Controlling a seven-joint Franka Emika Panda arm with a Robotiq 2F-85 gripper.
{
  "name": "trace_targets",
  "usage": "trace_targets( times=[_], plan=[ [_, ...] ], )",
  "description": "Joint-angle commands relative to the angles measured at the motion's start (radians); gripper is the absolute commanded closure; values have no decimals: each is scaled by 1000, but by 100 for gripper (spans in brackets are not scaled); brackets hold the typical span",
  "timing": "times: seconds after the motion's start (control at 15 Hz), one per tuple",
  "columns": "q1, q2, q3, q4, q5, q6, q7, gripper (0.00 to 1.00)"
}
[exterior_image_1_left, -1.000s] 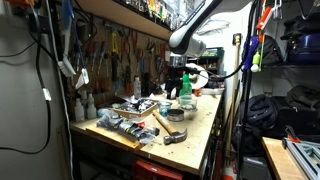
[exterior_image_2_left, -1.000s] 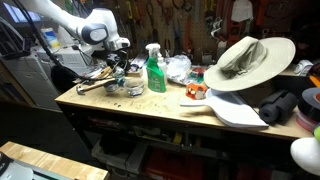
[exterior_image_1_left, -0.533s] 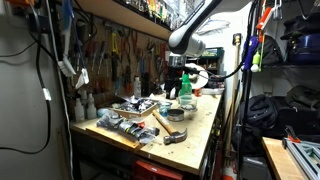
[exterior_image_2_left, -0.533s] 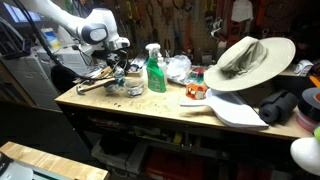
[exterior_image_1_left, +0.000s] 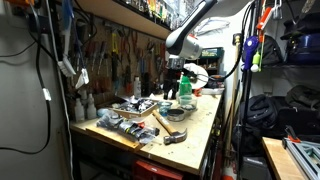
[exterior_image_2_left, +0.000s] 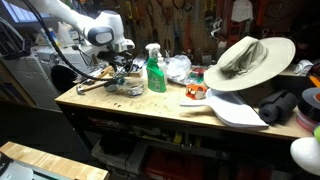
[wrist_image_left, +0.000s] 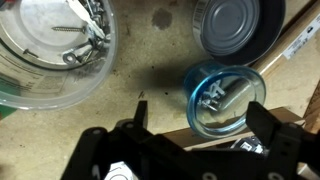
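Bowl, tin, blue cup crowd spread fingers.

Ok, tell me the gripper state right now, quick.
Gripper: open, holding nothing, poised above the small blue cup of metal bits.

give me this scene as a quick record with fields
setting: cluttered workbench
gripper: gripper open, holding nothing, over the bench
nearest thing: blue-rimmed clear cup with small metal parts inside, just ahead of the open fingers in the wrist view
beside it: clear tub of screws; dark round tin
further along the bench: green spray bottle; wide-brimmed hat
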Motion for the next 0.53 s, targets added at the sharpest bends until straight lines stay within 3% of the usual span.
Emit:
trace_targets(
  times=[0.0, 0.07, 0.2, 0.27, 0.47],
  plan=[
    [-38, 41, 28, 47, 42, -53, -65, 0],
    [-42, 48, 31, 55, 44, -60, -70, 5],
    [-49, 58, 37, 64, 48, -54, -70, 29],
    [-52, 63, 40, 70, 51, -50, -69, 30],
    [-60, 77, 49, 88, 64, -54, -67, 54]
  ],
)
